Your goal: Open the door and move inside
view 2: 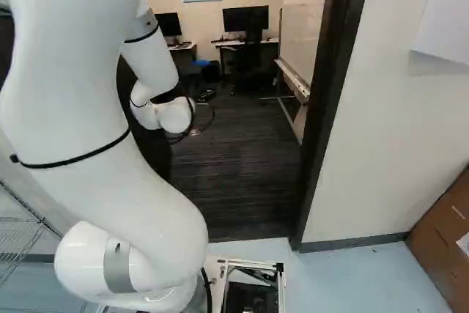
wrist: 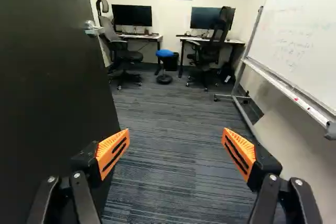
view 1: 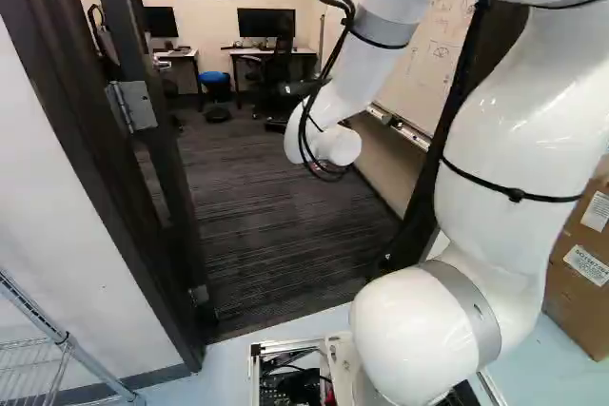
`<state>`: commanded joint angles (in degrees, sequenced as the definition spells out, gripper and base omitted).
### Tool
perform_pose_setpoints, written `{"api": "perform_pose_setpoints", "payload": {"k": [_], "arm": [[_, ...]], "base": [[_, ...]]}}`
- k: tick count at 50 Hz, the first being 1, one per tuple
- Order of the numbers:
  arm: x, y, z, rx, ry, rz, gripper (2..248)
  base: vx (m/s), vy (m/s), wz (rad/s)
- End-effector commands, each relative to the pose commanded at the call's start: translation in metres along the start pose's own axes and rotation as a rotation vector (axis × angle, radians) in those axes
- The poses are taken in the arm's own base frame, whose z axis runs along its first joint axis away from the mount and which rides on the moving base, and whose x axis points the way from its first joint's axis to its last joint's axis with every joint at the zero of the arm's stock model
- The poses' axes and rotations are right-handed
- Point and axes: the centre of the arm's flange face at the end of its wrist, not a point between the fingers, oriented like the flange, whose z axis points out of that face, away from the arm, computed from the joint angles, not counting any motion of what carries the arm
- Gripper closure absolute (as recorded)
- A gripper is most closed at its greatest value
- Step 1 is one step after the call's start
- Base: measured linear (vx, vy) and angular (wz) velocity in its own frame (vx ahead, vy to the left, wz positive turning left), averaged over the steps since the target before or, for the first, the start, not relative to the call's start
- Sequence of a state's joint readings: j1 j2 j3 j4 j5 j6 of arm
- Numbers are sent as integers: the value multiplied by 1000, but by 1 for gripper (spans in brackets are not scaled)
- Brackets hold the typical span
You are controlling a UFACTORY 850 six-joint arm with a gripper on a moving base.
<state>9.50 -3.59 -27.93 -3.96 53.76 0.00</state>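
Note:
The dark door (wrist: pixel 52 93) stands swung into the room, beside the gripper (wrist: pixel 176 139), whose two orange-padded fingers are wide apart with only carpet seen between them. Its metal handle (wrist: pixel 93 28) lies farther ahead, near the door's far edge. In the left base view the door (view 1: pixel 157 149) hangs along the left of the doorway, by a metal hinge (view 1: pixel 133 105). My arm reaches through the opening; the wrist largely hides the gripper in both base views. The dark door frame (view 2: pixel 330 93) bounds the opening at the right of the right base view.
Beyond the doorway lies dark carpet (view 1: pixel 266 225). A wheeled whiteboard (wrist: pixel 294 40) stands along one wall. Desks with monitors, office chairs (wrist: pixel 123 51) and a blue stool (wrist: pixel 165 54) stand at the back. A wire rack (view 1: pixel 38 358) and cardboard boxes (view 2: pixel 447 232) flank the base outside.

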Motion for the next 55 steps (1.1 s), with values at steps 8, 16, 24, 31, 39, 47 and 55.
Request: {"api": "perform_pose_setpoints", "payload": {"k": [8, 16, 24, 31, 39, 47, 55], "arm": [[-11, 11, -27, -39, -23, 14, 3], [-21, 19, -51, -74, -44, 28, 3], [-32, 25, -73, -104, -62, 41, 3], [-41, 29, -90, -128, -76, 51, 3], [-50, 33, -106, -152, -90, 61, 3], [-58, 35, -120, -172, -102, 70, 3], [-65, 37, -131, -188, -111, 77, 3]], "base": [[0, 0, 0], [0, 0, 0], [0, 0, 0], [0, 0, 0], [0, 0, 0], [0, 0, 0], [0, 0, 0]]}}
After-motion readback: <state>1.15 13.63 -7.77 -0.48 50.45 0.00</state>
